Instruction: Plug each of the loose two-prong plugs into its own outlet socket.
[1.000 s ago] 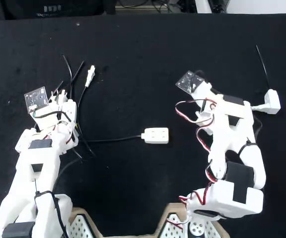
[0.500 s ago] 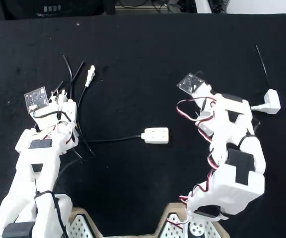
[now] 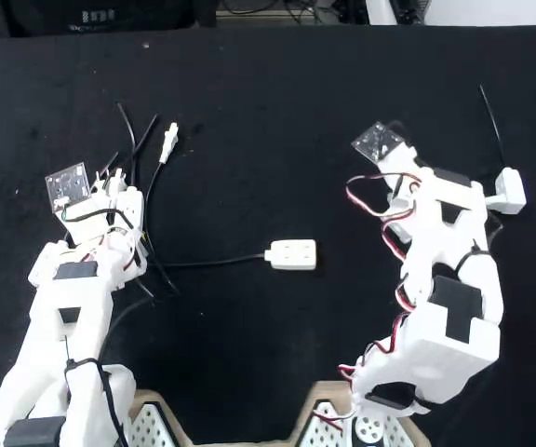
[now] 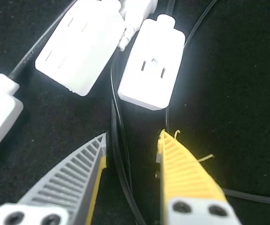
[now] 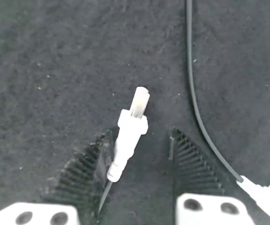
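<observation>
A white two-prong plug (image 5: 129, 132) lies on the black mat between the fingers of my right gripper (image 5: 140, 135), which is open; the plug rests close to one dark finger (image 5: 86, 173). My left gripper (image 4: 132, 138) is open over black cables, just short of two white outlet sockets (image 4: 153, 63) (image 4: 81, 44). In the high view another white plug (image 3: 168, 142) lies beyond the left arm (image 3: 82, 270). A white outlet socket (image 3: 292, 254) on a black cord sits at the table's middle.
A white socket block (image 3: 508, 191) with a thin black cable (image 3: 491, 121) lies by the right arm (image 3: 445, 242). That cable (image 5: 196, 98) runs past my right gripper. Several black cords (image 3: 138, 149) tangle near the left gripper.
The right arm has swung to the right and slightly farther from the base, toward the white socket block. The left arm has not moved.
</observation>
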`<state>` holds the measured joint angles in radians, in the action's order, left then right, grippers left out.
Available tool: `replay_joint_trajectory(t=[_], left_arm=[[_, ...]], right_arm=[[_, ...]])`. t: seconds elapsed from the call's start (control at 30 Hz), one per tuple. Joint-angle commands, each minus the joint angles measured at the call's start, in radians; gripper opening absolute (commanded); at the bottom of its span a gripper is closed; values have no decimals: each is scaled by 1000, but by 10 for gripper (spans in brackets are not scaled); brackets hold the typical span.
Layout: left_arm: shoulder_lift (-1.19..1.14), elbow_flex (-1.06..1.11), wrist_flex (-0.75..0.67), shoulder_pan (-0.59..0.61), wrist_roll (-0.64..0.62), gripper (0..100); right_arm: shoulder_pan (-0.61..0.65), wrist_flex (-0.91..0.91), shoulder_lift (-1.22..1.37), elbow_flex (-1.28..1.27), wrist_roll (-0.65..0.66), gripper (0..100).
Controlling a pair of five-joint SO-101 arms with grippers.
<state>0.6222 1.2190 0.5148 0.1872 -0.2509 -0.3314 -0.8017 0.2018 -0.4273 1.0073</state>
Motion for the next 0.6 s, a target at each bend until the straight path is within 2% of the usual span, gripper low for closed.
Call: replay_joint_trajectory(t=[0.0,0.2,0.33,0.47,0.57], left_arm=[[29,-7,-15,7,-9,177],[29,-7,-15,7,-9,177],[29,-7,-15,7,-9,177],[29,-7,-15,7,-9,177],[29,-7,-15,7,-9,177]], right_arm=[[-14,14,-2,30,-12,184],[-12,44,-1,-2,-17,167],[-18,95,-1,-7,-86,11],[-52,91,-18,2,-138,9],[-71,-5,-93,7,-137,10]])
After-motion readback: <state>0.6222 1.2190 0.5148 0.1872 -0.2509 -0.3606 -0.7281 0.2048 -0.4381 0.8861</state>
